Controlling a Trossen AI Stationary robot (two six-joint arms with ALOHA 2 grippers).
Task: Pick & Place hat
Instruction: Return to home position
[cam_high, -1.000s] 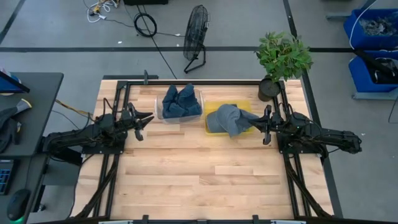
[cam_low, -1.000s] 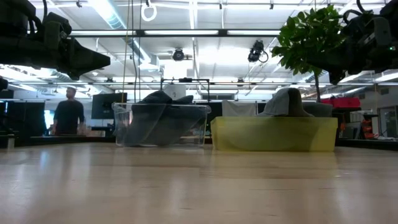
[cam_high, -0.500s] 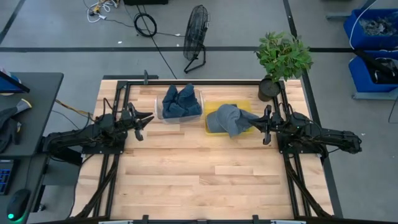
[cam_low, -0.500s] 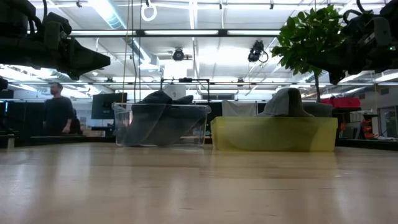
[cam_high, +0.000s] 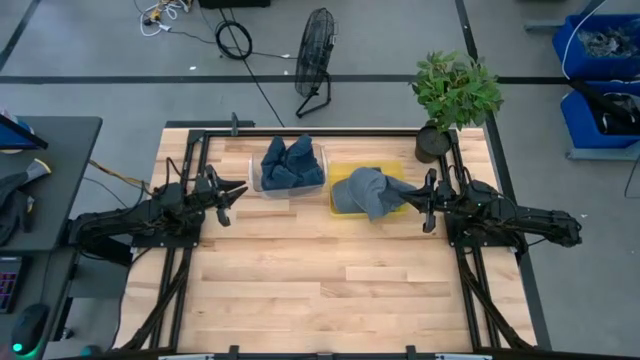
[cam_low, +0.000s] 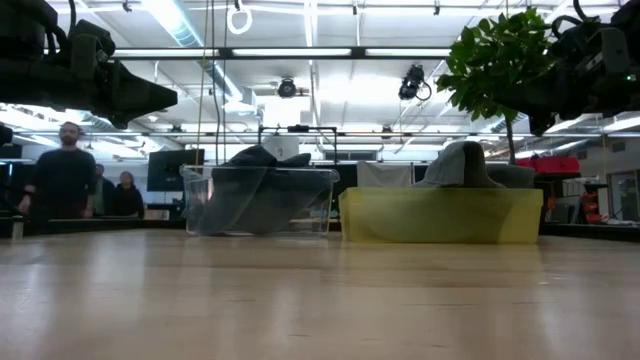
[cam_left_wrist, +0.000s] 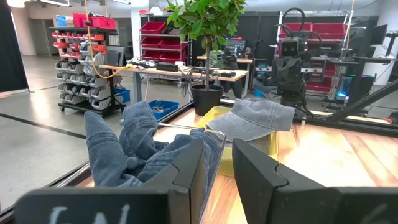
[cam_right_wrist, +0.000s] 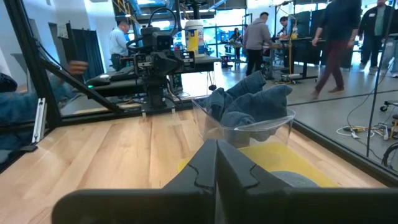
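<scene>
a wide wooden table (cam_high: 300, 290) seen from above, with a dark robot arm lying low along each side edge and pointing inward. the left arm (cam_high: 130, 225) and the right arm (cam_high: 510, 222) face each other across the table's far half, both held above the boards.

a leafy potted plant (cam_high: 455, 90) stands at the table's far corner, behind and just outward of the right claw (cam_high: 418, 203). a yellow bin (cam_high: 392, 168) sits directly in front of the right claw, close to its tips. a clear plastic bin (cam_high: 257, 181) sits just ahead of the left claw (cam_high: 237, 200), a little toward the far side. the two bins stand side by side between the claws, nearly touching.

a gray cap (cam_high: 365, 190) is heaped in the yellow bin and rises above its rim, with its brim at the end nearest the clear bin. a blue cap (cam_high: 290, 162) of bunched denim fills the clear bin and pokes above its walls.

the left claw's two fingers (cam_left_wrist: 189, 168) are spread a little, with a narrow gap between them and nothing held. the right claw's fingers (cam_right_wrist: 202, 165) are pressed together, empty.

from table height, people (cam_low: 62, 180) stand in the room far behind the left claw.
</scene>
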